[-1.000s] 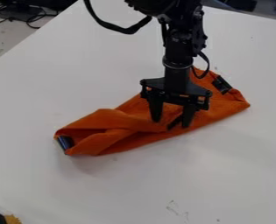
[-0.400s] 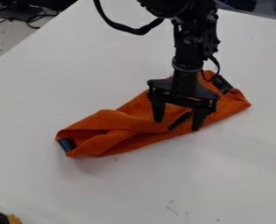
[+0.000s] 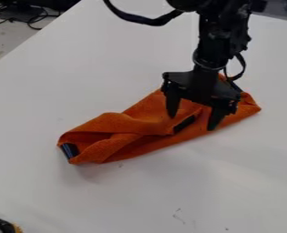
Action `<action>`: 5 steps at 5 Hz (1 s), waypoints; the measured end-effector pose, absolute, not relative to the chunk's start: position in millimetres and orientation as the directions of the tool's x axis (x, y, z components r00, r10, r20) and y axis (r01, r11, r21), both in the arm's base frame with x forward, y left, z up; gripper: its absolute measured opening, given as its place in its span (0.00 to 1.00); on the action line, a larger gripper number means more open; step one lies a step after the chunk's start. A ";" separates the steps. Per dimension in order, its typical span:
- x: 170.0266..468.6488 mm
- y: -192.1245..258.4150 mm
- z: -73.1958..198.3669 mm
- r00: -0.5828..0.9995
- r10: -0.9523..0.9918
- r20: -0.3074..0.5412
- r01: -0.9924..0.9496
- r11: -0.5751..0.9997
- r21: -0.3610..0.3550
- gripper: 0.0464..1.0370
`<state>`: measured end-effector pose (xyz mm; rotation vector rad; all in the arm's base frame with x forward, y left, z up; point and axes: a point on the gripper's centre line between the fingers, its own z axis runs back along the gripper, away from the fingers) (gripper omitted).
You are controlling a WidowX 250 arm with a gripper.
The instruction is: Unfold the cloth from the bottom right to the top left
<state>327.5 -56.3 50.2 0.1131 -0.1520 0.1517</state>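
Soft diffuse light, faint blurry-edged shadows

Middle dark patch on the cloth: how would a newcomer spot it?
On the white table lies the orange cloth, with the open gripper over its right half. The middle patch is the slanted black bar seen between the fingertips; the left patch sits at the cloth's very end.

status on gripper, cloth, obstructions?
Gripper open, over right half of orange cloth. Cloth bunched in a slanted strip on the table, not unfolded. Nothing seen blocking its upper-left side.
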 end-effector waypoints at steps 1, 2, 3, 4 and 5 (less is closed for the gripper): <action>323.5 -59.7 44.4 0.975 0.158 0.157 -0.172 0.982 0.080 0.96; 324.7 -66.8 42.3 0.971 0.171 0.165 -0.178 0.984 0.030 0.96; 327.8 -62.0 28.8 0.976 0.166 0.144 -0.169 0.986 0.005 0.96; 329.6 -58.4 23.0 0.978 0.162 0.130 -0.162 0.987 -0.005 0.96; 331.5 -52.8 25.4 0.980 0.153 0.125 -0.155 0.988 0.014 0.96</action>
